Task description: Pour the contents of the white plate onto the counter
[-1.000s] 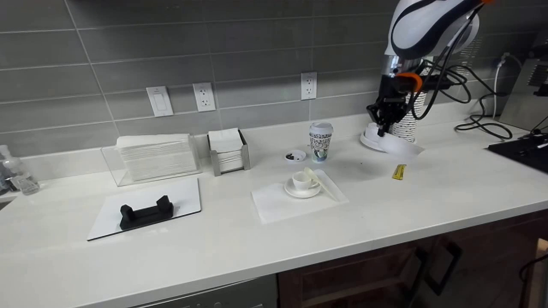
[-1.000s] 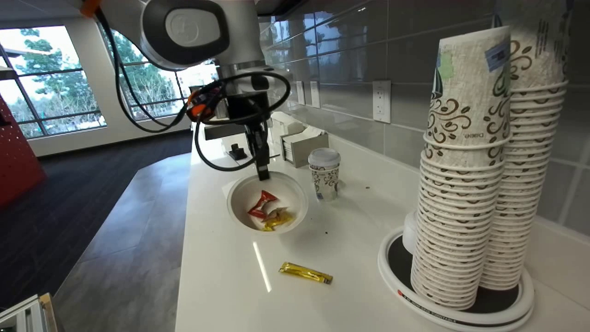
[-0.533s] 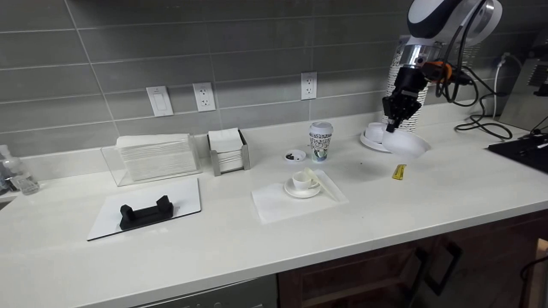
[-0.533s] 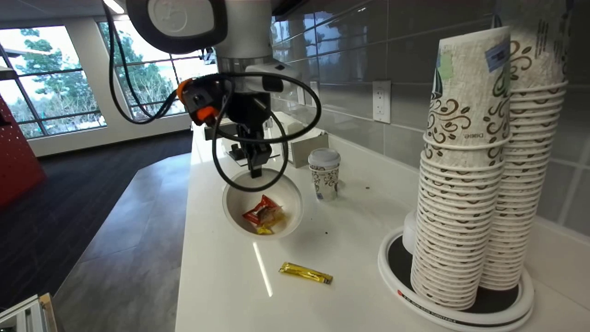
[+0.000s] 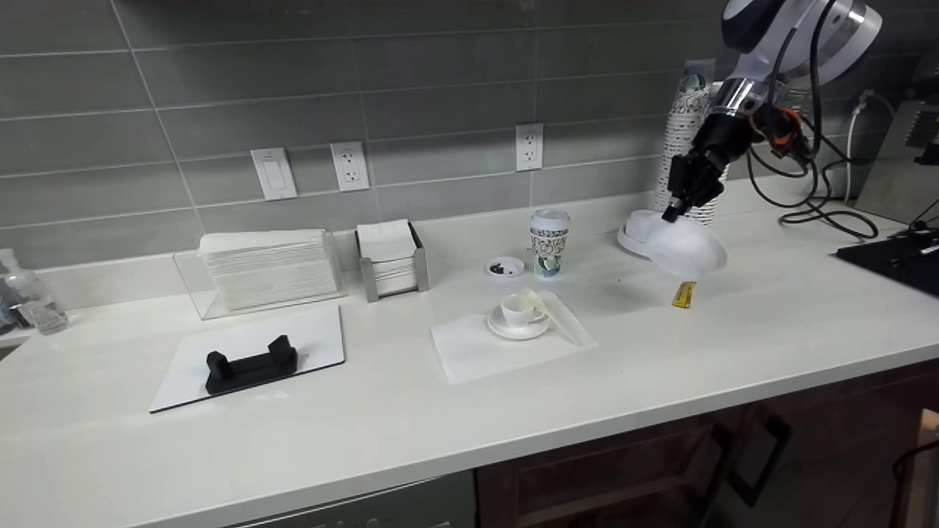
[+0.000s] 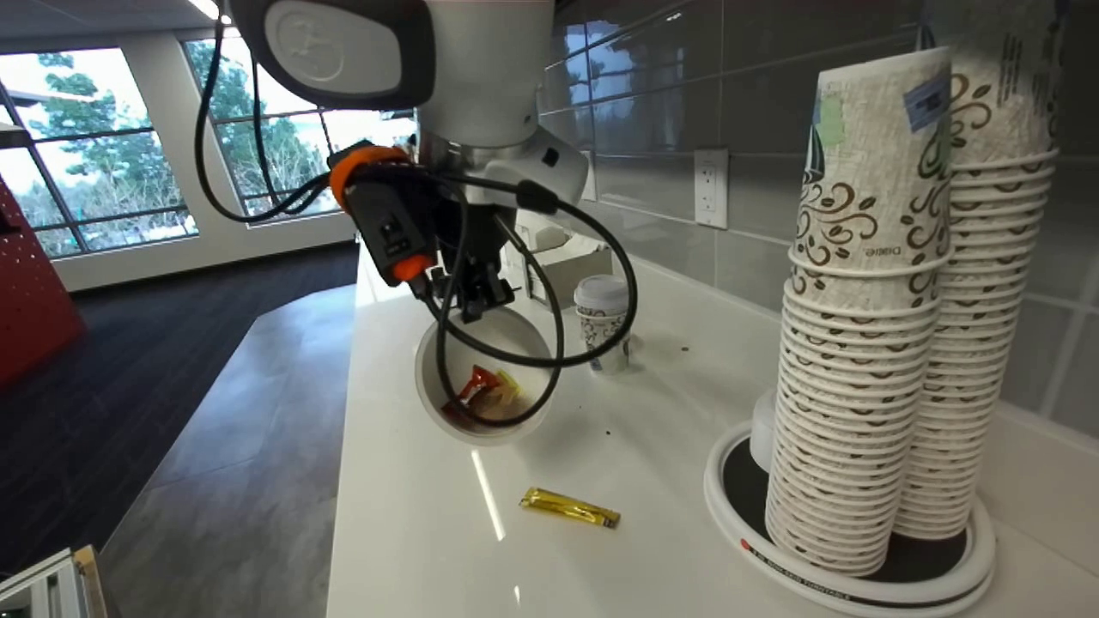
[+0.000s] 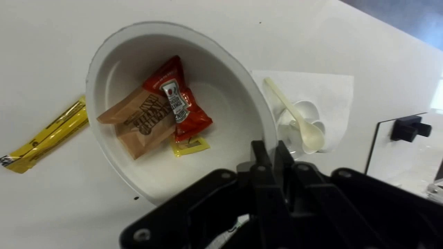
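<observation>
The white plate, a deep bowl (image 5: 688,248), is held tilted above the counter (image 5: 389,414). In the wrist view the bowl (image 7: 228,110) contains a red ketchup packet (image 7: 180,100), a brown sugar packet (image 7: 145,121) and a small yellow packet (image 7: 190,147). My gripper (image 7: 271,150) is shut on the bowl's rim, with one finger inside and one outside. The gripper (image 5: 671,214) is at the bowl's upper edge in an exterior view. In an exterior view the cable partly covers the bowl (image 6: 422,378) and its packets. A yellow stick packet (image 6: 569,507) lies on the counter beside the bowl.
Tall paper cup stacks (image 6: 859,412) stand on a turntable (image 6: 730,515) by the wall. A lidded cup (image 5: 549,246), a small dish (image 5: 505,267), and a white cup (image 5: 518,310) with saucer and spoon on a napkin (image 5: 469,348) are nearby. Napkin holders (image 5: 392,260) stand further along.
The wrist has leaned over and the bowl has tipped further, its underside showing more. The packets have shifted inside it. The yellow stick packet on the counter has not moved.
</observation>
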Available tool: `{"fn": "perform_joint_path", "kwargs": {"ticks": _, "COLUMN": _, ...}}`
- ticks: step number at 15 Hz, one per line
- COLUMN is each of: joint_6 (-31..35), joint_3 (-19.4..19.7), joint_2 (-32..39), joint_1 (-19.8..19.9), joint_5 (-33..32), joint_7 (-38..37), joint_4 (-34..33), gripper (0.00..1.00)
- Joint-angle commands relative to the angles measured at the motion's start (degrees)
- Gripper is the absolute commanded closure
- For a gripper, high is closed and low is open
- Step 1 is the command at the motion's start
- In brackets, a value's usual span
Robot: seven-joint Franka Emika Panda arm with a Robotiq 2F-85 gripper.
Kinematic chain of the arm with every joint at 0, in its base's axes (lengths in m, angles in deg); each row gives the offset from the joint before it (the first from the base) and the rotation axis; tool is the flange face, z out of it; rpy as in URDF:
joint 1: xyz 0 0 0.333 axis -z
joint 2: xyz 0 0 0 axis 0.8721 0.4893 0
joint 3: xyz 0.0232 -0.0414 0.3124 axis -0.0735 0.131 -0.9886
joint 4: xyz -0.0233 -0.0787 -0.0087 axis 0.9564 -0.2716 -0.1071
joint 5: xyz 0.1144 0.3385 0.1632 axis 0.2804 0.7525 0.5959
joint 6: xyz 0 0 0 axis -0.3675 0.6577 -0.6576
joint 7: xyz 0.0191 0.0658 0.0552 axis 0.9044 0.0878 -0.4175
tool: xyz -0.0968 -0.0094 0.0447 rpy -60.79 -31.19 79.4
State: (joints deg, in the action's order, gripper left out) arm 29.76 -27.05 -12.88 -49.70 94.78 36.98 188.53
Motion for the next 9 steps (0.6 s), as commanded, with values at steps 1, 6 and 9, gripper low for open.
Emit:
{"fn": "perform_joint_path", "kwargs": {"ticks": 1, "joint_6": -7.1, "joint_3": 1.1, "joint_2": 4.5, "joint_1": 2.1, "joint_5": 8.7, "joint_7": 5.8, "joint_4": -4.3, "gripper": 0.98}}
{"fn": "perform_joint_path", "kwargs": {"ticks": 6, "joint_6": -15.7, "joint_3": 0.8, "joint_2": 11.2, "joint_1": 6.0, "joint_5": 19.5, "joint_7": 10.6, "joint_4": -9.9, "gripper": 0.98}}
{"fn": "perform_joint_path", "kwargs": {"ticks": 9, "joint_6": -20.8, "joint_3": 0.8, "joint_2": 15.4, "joint_1": 8.6, "joint_5": 23.5, "joint_7": 12.7, "joint_4": -13.4, "gripper": 0.98}}
